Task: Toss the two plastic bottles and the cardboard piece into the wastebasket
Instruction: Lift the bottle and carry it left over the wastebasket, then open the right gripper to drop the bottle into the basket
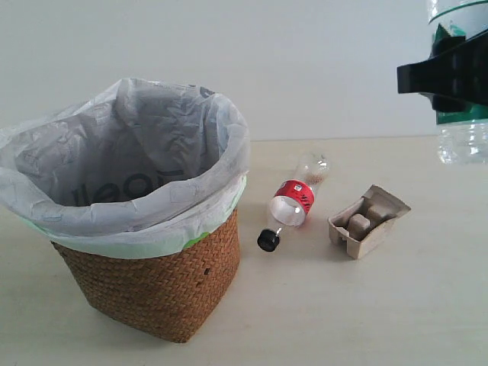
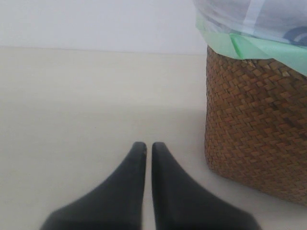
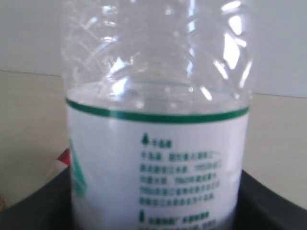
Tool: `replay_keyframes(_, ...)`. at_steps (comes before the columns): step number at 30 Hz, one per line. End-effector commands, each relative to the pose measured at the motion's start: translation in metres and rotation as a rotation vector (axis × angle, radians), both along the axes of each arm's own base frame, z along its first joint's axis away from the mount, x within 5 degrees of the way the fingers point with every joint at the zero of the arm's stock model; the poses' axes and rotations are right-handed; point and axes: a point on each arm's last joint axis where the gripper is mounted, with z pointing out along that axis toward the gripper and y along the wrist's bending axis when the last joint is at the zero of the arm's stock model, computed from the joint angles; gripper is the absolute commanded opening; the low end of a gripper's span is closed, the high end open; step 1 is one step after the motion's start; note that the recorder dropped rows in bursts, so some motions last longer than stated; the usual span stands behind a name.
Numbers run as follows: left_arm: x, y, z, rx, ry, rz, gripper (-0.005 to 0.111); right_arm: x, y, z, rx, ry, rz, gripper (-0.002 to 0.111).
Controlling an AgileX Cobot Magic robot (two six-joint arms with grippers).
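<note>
My right gripper (image 1: 450, 80) is shut on the larger clear bottle (image 1: 461, 141) with the green-white label (image 3: 153, 163), holding it in the air at the upper right, well above the table. The smaller bottle (image 1: 290, 204) with red label and black cap lies on the table right of the wicker wastebasket (image 1: 152, 274). The beige cardboard piece (image 1: 367, 221) lies to the right of that bottle. My left gripper (image 2: 145, 146) is shut on nothing, over the table beside the wastebasket (image 2: 254, 129). It does not show in the exterior view.
The wastebasket's white bag liner (image 1: 130, 175) folds over its rim with a pale green edge. The table (image 1: 343, 320) is pale beige, with a plain white wall behind.
</note>
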Motion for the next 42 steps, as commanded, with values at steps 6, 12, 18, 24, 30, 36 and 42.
replay_keyframes(6,0.000,0.000,-0.001,0.007,0.002,0.002,0.004,0.002,-0.006,0.015,-0.045,-0.113,-0.029,0.000)
replay_keyframes(12,0.000,0.000,-0.001,0.007,0.002,0.002,0.004,0.031,0.053,-0.011,0.174,-0.096,0.310,0.000)
replay_keyframes(18,0.000,0.000,-0.001,0.007,0.002,0.002,0.004,0.037,0.112,0.046,0.622,-0.216,0.774,0.000)
replay_keyframes(24,0.000,0.000,-0.001,0.007,0.002,0.002,0.004,0.053,0.093,0.039,0.465,-0.196,0.497,0.000)
replay_keyframes(30,0.000,0.000,-0.001,0.007,0.002,0.002,0.004,0.066,0.019,0.021,-0.329,-0.147,-0.148,0.000)
replay_keyframes(36,0.000,0.000,-0.001,0.007,0.002,0.002,0.004,0.067,0.056,0.017,-0.083,-0.167,0.188,0.000)
replay_keyframes(42,0.000,0.000,-0.001,0.007,0.002,0.002,0.004,0.073,0.144,0.079,0.697,-0.223,0.564,0.068)
